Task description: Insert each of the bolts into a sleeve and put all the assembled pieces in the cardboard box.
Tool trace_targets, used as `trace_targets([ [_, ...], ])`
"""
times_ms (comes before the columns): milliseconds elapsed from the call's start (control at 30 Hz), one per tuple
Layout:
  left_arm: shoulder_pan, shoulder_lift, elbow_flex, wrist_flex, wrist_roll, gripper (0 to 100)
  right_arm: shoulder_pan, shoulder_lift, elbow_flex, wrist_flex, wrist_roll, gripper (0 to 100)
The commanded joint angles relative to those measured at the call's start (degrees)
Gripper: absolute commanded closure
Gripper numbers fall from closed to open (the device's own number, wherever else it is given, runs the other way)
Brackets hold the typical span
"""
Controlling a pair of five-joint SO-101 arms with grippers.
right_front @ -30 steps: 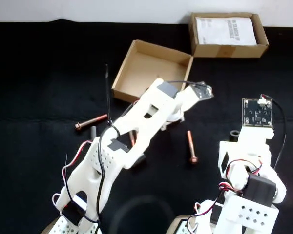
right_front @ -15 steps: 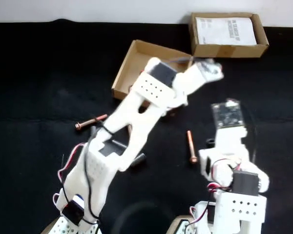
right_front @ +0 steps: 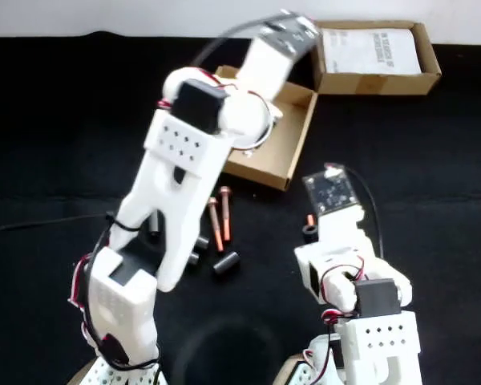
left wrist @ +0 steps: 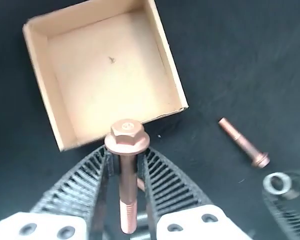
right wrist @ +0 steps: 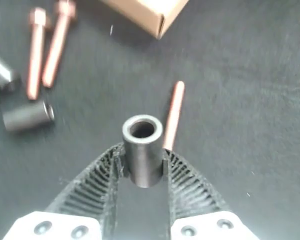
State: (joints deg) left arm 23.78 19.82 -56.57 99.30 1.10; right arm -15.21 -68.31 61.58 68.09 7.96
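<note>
A copper bolt is pinched by its shank in the left gripper, hex head clear of the fingertips, near the open cardboard box, while the right gripper clamps a dark grey sleeve, bore facing out, and two more bolts lie side by side near loose sleeves.

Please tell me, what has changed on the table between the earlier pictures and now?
The left gripper, shut on a bolt, rose from low over the table and swung up toward the open cardboard box. The right gripper, shut on a sleeve, shifted leftward toward the middle of the table. The cardboard box and the box with the paper sheet stayed in place.
</note>
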Motion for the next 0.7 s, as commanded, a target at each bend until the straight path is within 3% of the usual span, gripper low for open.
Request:
trace_targets([
  [0, -1.98, -4.00, -1.98, -0.35, 12.75, 99, -1.80, -1.01, 1.27, -9.54, -12.04, 99.2],
  [100, -3.30, -3.91, -1.98, 0.53, 19.43, 99, -2.24, -1.01, 4.79, -18.59, -17.32, 99.2],
  [333, -3.82, -3.91, -1.89, 1.32, 28.31, 99, -2.33, -1.01, 11.03, -31.25, -17.49, 99.2],
  [667, -3.38, -4.53, 2.33, -2.37, 28.75, 99, -10.15, -1.10, 22.73, -56.13, -17.58, 99.2],
])
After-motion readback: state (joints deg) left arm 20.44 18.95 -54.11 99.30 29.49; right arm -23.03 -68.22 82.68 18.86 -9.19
